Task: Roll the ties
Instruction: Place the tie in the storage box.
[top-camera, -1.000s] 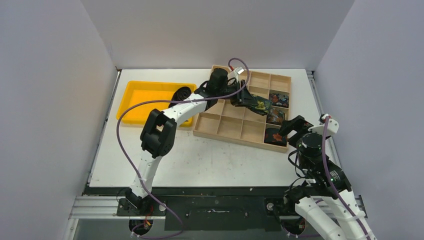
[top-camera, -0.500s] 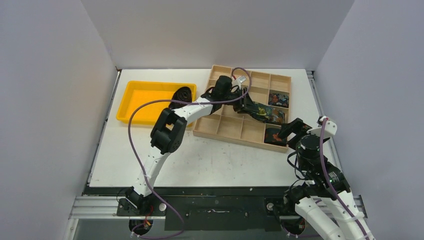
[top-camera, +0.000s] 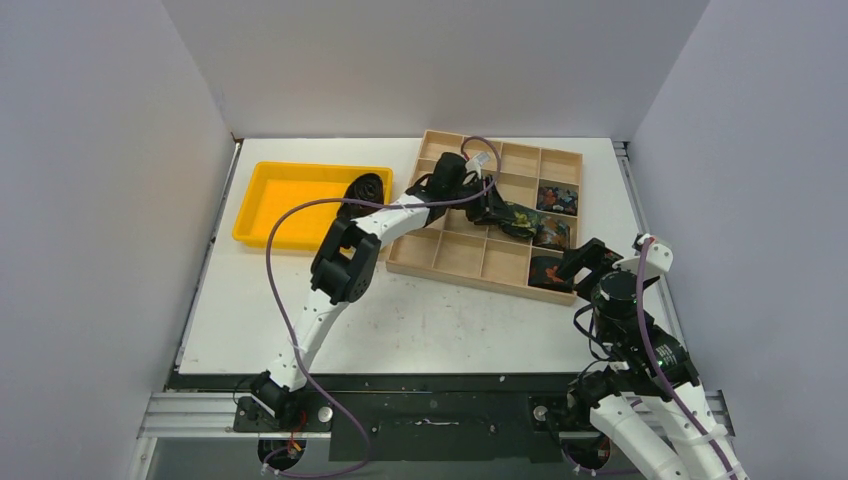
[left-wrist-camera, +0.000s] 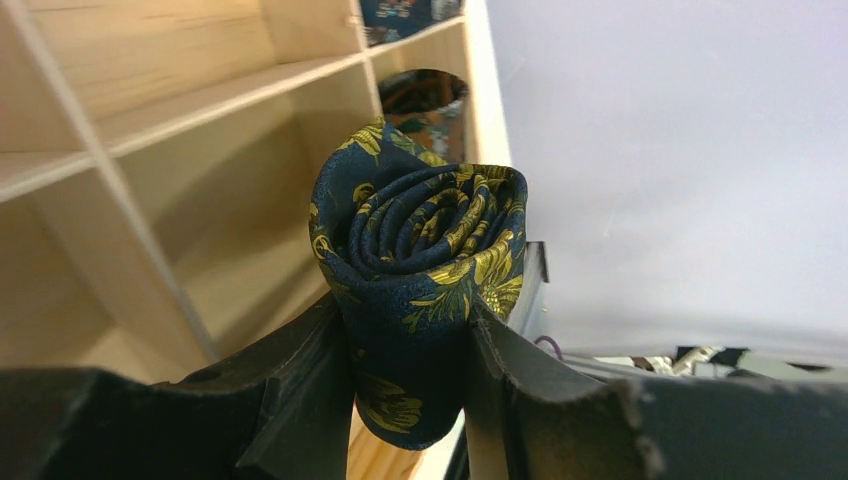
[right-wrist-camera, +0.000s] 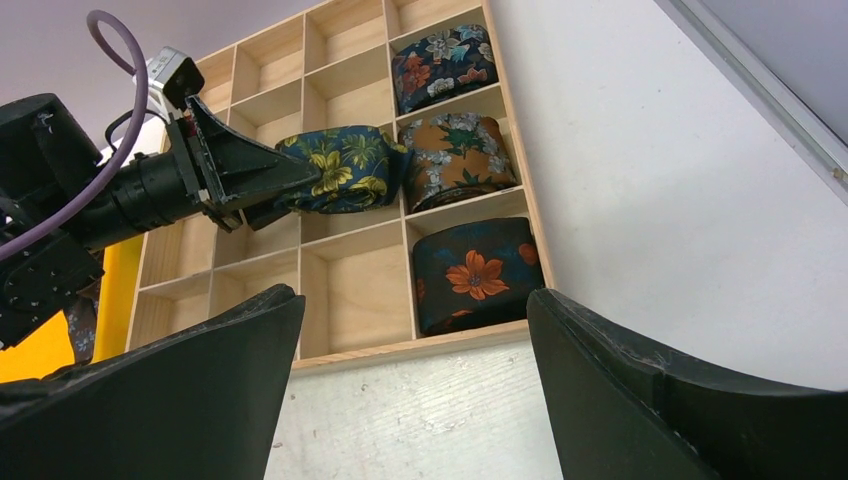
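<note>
My left gripper (top-camera: 497, 212) is shut on a rolled navy tie with yellow flowers (left-wrist-camera: 420, 250) and holds it over a middle compartment of the wooden compartment box (top-camera: 470, 262). The same tie shows in the right wrist view (right-wrist-camera: 340, 180) and the top view (top-camera: 520, 218). Three rolled ties lie in the box's right column: a dark one with pale and red flowers (right-wrist-camera: 445, 62), a brown one (right-wrist-camera: 458, 152) and a dark one with orange flowers (right-wrist-camera: 478, 274). My right gripper (top-camera: 585, 258) is open and empty by the box's near right corner. A black coiled tie (top-camera: 366, 187) lies in the yellow tray.
A yellow tray (top-camera: 285, 180) stands at the back left of the white table, left of the wooden box. Several box compartments (right-wrist-camera: 355, 290) hold nothing. A purple cable (top-camera: 300, 215) loops along the left arm. Grey walls close in both sides and the back.
My left gripper has carried the rolled navy tie down over the box's middle compartments, the arm stretching out. The right arm has barely shifted.
</note>
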